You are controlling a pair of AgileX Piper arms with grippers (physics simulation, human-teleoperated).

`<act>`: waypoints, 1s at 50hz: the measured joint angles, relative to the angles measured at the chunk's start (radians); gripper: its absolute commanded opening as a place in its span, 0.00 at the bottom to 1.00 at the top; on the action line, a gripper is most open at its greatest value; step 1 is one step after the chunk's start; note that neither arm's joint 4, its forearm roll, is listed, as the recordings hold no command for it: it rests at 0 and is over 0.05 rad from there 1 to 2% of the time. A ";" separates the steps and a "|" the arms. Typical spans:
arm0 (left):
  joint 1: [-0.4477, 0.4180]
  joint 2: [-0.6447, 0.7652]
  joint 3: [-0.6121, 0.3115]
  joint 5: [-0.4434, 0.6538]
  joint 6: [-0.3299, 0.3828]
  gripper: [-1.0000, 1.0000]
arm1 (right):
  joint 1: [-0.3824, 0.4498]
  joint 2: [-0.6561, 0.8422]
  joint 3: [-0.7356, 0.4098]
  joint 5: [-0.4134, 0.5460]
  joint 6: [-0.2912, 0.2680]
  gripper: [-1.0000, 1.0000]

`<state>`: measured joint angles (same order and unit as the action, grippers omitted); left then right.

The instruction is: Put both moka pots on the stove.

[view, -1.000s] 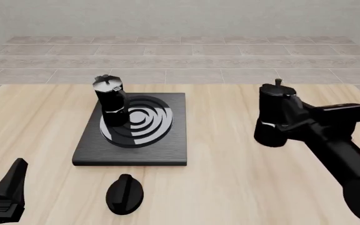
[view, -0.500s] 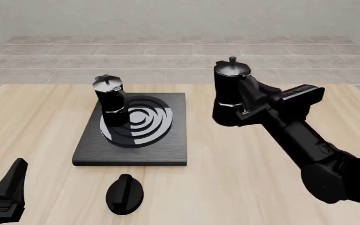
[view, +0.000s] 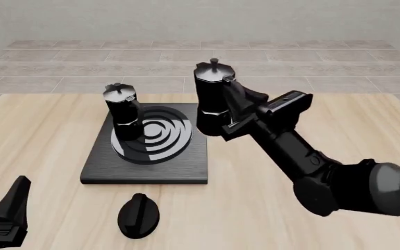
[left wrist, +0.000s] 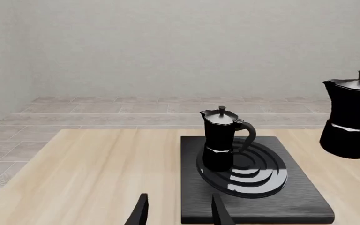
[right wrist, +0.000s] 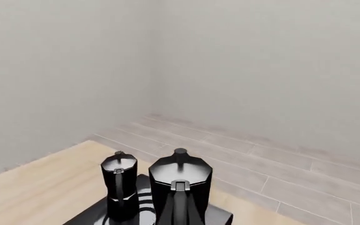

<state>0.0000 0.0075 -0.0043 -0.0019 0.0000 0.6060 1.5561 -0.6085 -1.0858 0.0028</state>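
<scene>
The stove (view: 186, 166) is a flat black slab with a silver ring burner, left of the table's middle. One moka pot (view: 122, 112) stands upright on the burner's far left part. My right gripper (view: 240, 113) is shut on the second moka pot (view: 212, 96) by its handle side and holds it upright in the air over the stove's far right edge. In the right wrist view the held pot (right wrist: 180, 187) is close, with the other pot (right wrist: 120, 185) beyond it. My left gripper (left wrist: 178, 213) is open and empty at the near left, facing the stove (left wrist: 292, 201).
A separate black oval knob (view: 139, 215) lies on the wooden table in front of the stove. My left gripper (view: 7, 216) sits low at the near left corner. A tiled floor and wall lie beyond the table's far edge.
My right arm has lifted the second pot and carried it left, from the table's right side to the stove's right edge. The left arm and the pot on the burner have not moved.
</scene>
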 measured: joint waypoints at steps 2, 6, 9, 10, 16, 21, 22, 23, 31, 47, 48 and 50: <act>0.000 0.000 0.000 0.000 0.000 1.00 | 0.009 0.006 -0.010 -0.002 0.003 0.00; 0.000 0.000 0.000 0.000 0.000 1.00 | 0.027 0.016 -0.028 -0.007 0.010 0.00; 0.000 0.000 0.000 0.000 0.000 1.00 | 0.037 0.025 -0.042 -0.011 0.015 0.00; 0.000 0.000 0.000 0.000 0.000 1.00 | 0.040 0.029 -0.047 -0.013 0.018 0.00; 0.000 0.000 0.000 0.000 0.000 1.00 | 0.053 0.056 -0.077 -0.027 0.032 0.00; 0.000 0.000 0.000 0.000 0.000 1.00 | 0.057 0.092 -0.106 -0.039 0.042 0.00; 0.000 0.000 0.000 0.000 0.000 1.00 | 0.057 0.100 -0.112 -0.041 0.044 0.00; 0.000 0.000 0.000 0.000 0.000 1.00 | 0.057 0.109 -0.118 -0.043 0.046 0.00; 0.000 0.000 0.000 0.000 0.000 1.00 | 0.063 0.189 -0.173 -0.044 0.051 0.00; 0.000 0.000 0.000 0.000 0.000 1.00 | 0.071 0.318 -0.277 -0.027 0.064 0.00; 0.000 0.000 0.000 0.000 0.000 1.00 | 0.071 0.323 -0.282 -0.026 0.065 0.00; 0.000 0.000 0.000 0.000 0.000 1.00 | 0.072 0.334 -0.292 -0.023 0.067 0.00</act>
<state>0.0000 0.0075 -0.0043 -0.0019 0.0000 0.6779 1.8899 -0.9000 -1.1086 0.0696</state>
